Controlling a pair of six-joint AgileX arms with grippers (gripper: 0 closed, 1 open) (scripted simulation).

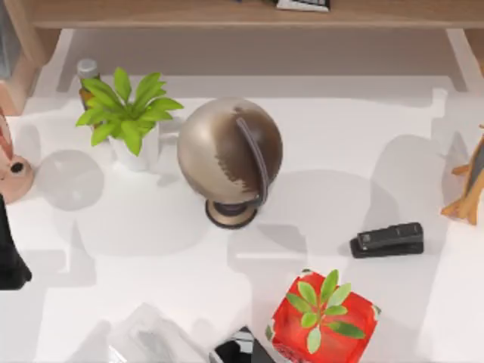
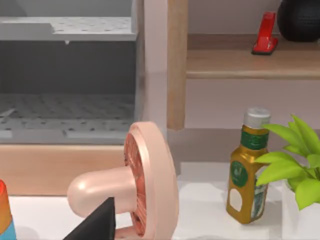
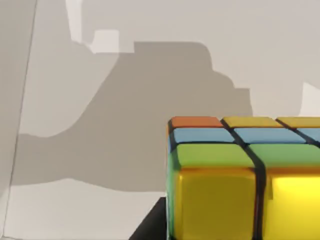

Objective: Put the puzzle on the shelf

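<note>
puzzle [image 3: 245, 180] close before the right wrist camera, above the white tabletop [image 3: 125, 100] — gripper grip cannot be told; shelf [image 1: 227, 13] at the far edge.

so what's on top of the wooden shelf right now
In the left wrist view the shelf carries a red stapler-like object and a dark round thing cut off by the frame. No puzzle on the part of the board shown.
</note>
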